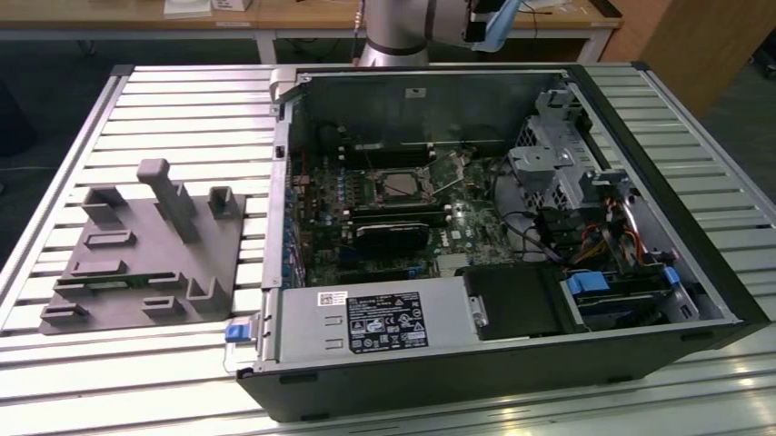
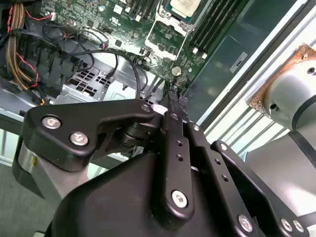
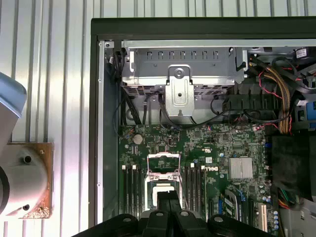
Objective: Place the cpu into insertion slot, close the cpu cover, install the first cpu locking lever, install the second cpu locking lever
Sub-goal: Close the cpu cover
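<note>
CPU [image 2: 185, 5] sits in insertion slot [image 3: 150, 193], cpu cover [image 3: 164, 157] raised; empty, closed gripper [image 3: 168, 197] above could snag that cover if lowered off-line.

Tabletop [image 1: 182, 100]: ribbed silvery metal slats; light is reflected in bright streaks along the near slats in the exterior view.
Wooden desk [image 1: 303, 16]: pale top on white legs, set behind the tabletop.
Wooden panel [image 1: 710, 45]: upright, at the exterior view's right.
Floor [image 1: 761, 118]: dark grey, seen beside the tabletop.
</note>
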